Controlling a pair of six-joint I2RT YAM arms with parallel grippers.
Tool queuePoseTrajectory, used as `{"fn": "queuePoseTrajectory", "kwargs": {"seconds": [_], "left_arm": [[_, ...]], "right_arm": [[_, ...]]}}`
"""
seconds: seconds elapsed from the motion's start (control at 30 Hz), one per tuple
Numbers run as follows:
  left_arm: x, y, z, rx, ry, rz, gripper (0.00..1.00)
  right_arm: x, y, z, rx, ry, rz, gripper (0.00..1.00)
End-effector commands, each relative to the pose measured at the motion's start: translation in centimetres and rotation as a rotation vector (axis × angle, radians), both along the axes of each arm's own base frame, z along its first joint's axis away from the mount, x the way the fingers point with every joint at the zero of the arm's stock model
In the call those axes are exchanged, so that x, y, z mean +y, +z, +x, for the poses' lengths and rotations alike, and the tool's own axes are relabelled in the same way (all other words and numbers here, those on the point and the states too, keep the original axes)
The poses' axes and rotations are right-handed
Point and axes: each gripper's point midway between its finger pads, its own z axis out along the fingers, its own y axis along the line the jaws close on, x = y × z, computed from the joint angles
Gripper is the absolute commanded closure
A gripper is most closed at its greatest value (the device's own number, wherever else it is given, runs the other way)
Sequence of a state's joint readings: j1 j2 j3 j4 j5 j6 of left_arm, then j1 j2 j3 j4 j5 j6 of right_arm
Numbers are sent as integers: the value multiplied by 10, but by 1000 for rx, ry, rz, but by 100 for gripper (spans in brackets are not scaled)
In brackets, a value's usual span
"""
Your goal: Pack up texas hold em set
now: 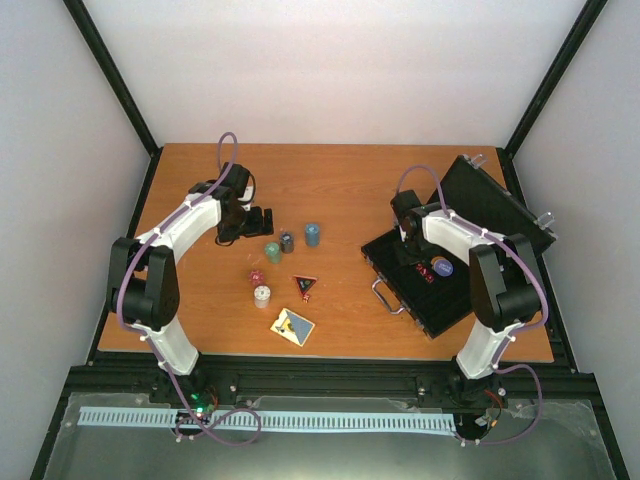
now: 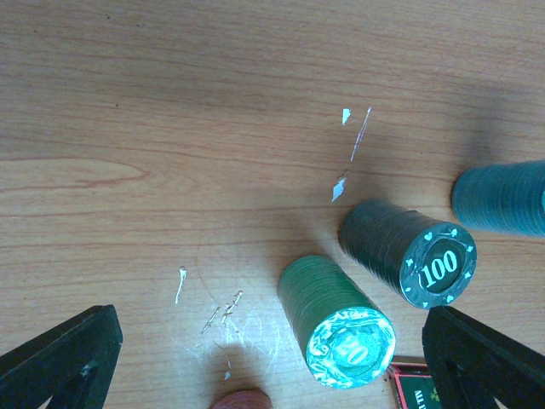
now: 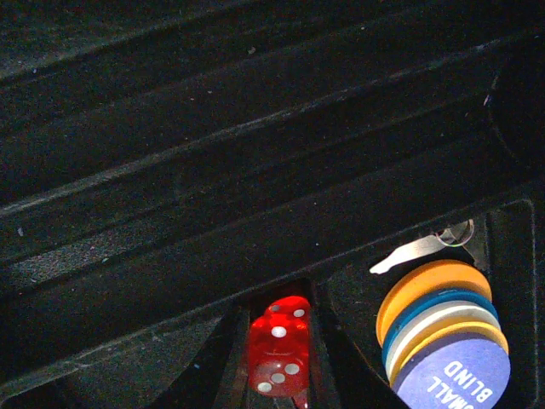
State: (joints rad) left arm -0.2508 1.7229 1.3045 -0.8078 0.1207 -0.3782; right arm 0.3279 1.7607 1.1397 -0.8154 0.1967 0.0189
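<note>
The black briefcase (image 1: 455, 305) lies open at the right, its lid (image 1: 495, 205) raised behind it. My right gripper (image 1: 418, 262) is down in the tray, shut on red dice (image 3: 279, 345) held between its fingers (image 3: 217, 371). A stack of discs topped by a purple one (image 3: 456, 375) rests in the compartment beside the dice. My left gripper (image 2: 272, 366) hangs open over the table, its fingers (image 2: 60, 358) wide apart. A green chip stack (image 2: 341, 324) lies between them, with a black stack (image 2: 413, 251) and a blue stack (image 2: 502, 196) beyond it.
On the wood in the middle are a white chip stack (image 1: 262, 295), more red dice (image 1: 256, 276), a dark triangular marker (image 1: 304, 287) and a loose card packet (image 1: 292, 327). A small metal key (image 3: 417, 247) lies in the case. The case handle (image 1: 388, 297) faces left.
</note>
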Motion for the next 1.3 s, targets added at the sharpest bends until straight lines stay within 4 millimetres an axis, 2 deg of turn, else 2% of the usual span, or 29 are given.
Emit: {"fn": "queuePoseTrajectory", "kwargs": {"seconds": [0.0, 0.2, 0.37, 0.43, 0.6, 0.67, 0.97, 1.1, 1.27], "left_arm": [[-3, 4, 6, -21, 1, -11, 0], [-4, 4, 6, -21, 0, -15, 0], [-4, 3, 6, -19, 0, -15, 0], [-4, 4, 6, -22, -1, -15, 0], [-3, 5, 6, -25, -1, -11, 0], [-3, 5, 6, -26, -1, -11, 0], [-3, 8, 8, -30, -2, -5, 0], [-2, 6, 7, -27, -1, -4, 0], [-3, 5, 8, -22, -2, -8, 0]], "right_arm": [[-14, -13, -12, 46, -25, -56, 97], [-19, -8, -18, 63, -37, -80, 97], [-17, -3, -16, 54, -36, -65, 97], [-14, 0, -11, 39, -35, -52, 97], [1, 30, 13, -87, -38, 33, 97], [2, 34, 19, -123, -44, 44, 97], [0, -2, 11, -71, -66, 31, 97], [-5, -12, 6, -77, -84, 14, 97], [-16, -15, 3, -109, -125, -25, 97]]}}
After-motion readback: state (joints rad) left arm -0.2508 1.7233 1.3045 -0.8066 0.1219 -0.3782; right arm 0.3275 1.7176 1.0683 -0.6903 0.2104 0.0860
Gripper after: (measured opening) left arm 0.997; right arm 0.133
